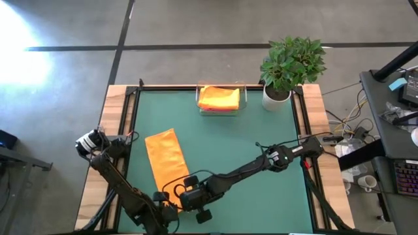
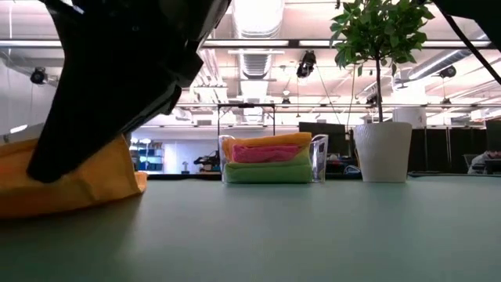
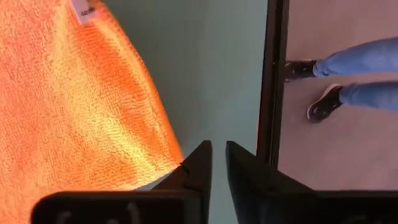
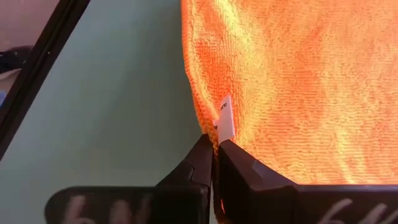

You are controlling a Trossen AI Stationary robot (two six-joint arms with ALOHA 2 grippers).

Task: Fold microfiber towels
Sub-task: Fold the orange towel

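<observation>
The right tool pinches one near corner of the orange towel (image 1: pixel 166 163), the left tool (image 3: pixel 214 163) is beside the other, the towel's long axis running away across the counter (image 1: pixel 261 124).

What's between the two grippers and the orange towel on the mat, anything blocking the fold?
Nothing visible. The right gripper is shut on the orange towel at its near corner by the label. The left gripper is at the other near corner, fingers nearly together. The mat beyond it is bare up to the tray.

Dark gripper (image 2: pixel 86 133) pressing on orange towel (image 2: pixel 86 184) at left, clear tray (image 2: pixel 319 160) of folded towels (image 2: pixel 266 160), potted plant (image 2: pixel 380 117)
</observation>
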